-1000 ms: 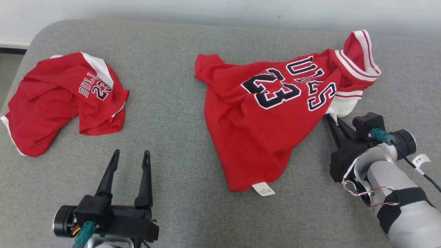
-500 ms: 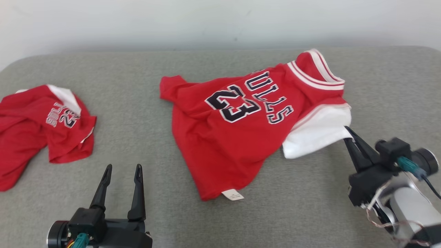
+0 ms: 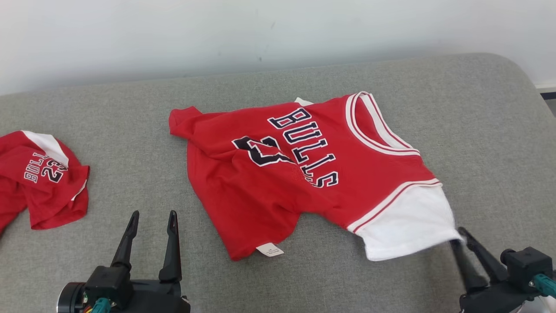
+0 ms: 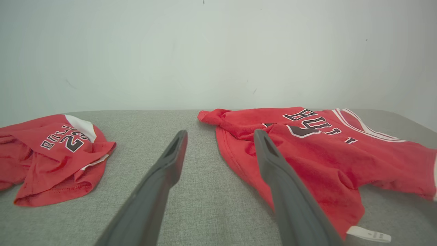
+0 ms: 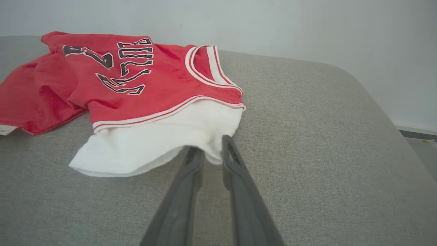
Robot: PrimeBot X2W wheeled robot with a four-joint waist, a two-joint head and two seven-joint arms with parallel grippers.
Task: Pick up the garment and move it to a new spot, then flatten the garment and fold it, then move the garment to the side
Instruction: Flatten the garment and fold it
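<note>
The garment is a red jersey with dark "BULLS" lettering, a striped collar and a white sleeve, spread across the middle of the grey padded surface. My right gripper sits at the near right. Its jaws stand only a narrow gap apart, with the corner of the white sleeve between the tips. At the near left my left gripper hovers open with nothing in it, just short of the jersey's hem.
A second red jersey lies crumpled at the far left. A pale wall runs behind the surface. The surface's rounded right edge drops off near my right arm. A white label sticks out at the hem.
My right gripper has drawn the white sleeve toward the near right, stretching the jersey flatter. Its jaws have parted slightly. The head camera has shifted. The left gripper has moved a little to the right.
</note>
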